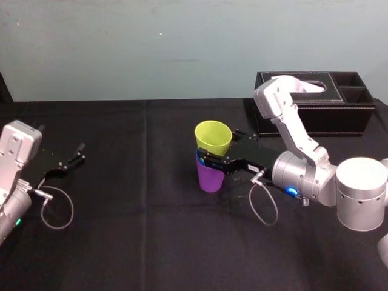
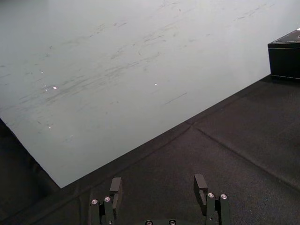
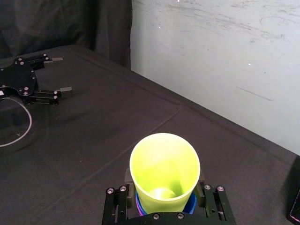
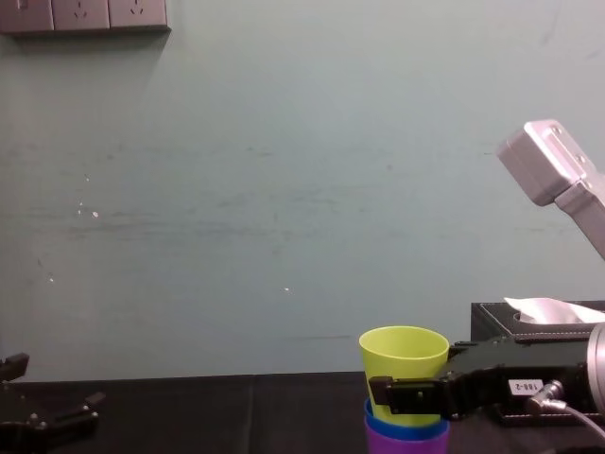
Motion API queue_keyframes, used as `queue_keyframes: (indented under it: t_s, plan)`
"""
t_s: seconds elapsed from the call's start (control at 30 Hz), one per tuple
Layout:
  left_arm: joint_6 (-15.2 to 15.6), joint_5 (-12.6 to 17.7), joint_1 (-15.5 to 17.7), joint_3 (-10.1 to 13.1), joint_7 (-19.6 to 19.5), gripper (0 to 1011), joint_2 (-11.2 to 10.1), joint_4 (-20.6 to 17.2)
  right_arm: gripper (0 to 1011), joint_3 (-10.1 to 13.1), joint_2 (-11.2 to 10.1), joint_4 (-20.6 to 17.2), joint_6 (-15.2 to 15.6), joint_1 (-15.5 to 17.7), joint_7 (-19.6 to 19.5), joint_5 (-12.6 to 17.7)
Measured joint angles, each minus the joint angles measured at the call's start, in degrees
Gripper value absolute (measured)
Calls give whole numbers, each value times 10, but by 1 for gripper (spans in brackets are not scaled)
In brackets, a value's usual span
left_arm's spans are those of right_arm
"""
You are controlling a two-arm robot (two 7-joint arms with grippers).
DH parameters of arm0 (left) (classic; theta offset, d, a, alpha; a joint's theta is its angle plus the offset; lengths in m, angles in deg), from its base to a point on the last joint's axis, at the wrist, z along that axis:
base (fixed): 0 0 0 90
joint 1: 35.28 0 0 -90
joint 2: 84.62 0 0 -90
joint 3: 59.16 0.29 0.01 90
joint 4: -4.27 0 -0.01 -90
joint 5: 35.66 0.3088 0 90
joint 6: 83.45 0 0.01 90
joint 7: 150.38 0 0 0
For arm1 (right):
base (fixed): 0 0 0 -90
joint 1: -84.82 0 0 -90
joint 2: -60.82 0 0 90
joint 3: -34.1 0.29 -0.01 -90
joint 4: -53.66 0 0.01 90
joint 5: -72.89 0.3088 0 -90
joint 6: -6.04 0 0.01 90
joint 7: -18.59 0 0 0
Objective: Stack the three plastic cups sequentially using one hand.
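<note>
The three cups stand nested in one stack near the middle of the black surface point(image 1: 121, 230). The purple cup point(image 1: 210, 179) is at the bottom, resting on the cloth. The blue cup point(image 4: 406, 428) sits inside it, with no more than a thin band of its rim showing. The yellow-green cup point(image 1: 213, 136) is on top, upright with its mouth open upward, and much more of it stands proud than of the blue one.

The right pincer point(image 1: 217, 151) reaches the stack from about 4 o'clock on its silver-grey arm. It is clamped on the yellow-green cup, with the fingers on opposite outer sides of it just above the blue rim. In the right wrist view the cup fills the space between the two fingers.

The left pincer point(image 1: 76, 153) is held above the table at 9 o'clock, well apart from the cups. Its fingers are spread with nothing between them, and a looped cable lies beside it.

A black tissue box point(image 1: 339, 118) stands at about 2 o'clock from the stack, against the back edge.
</note>
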Motion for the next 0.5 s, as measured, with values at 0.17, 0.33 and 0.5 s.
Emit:
queue_keyframes:
  t_s: [0.17, 0.33, 0.5]
  plan:
    - [0, 0, 0, 0, 0, 1000, 0, 0, 734, 0, 0, 0, 0, 0, 0, 1]
    - [0, 0, 0, 0, 0, 1000, 0, 0, 863, 0, 0, -1, 1, 0, 0, 1]
    - [0, 0, 0, 0, 0, 1000, 0, 0, 971, 1, -1, -1, 1, 0, -1, 1]
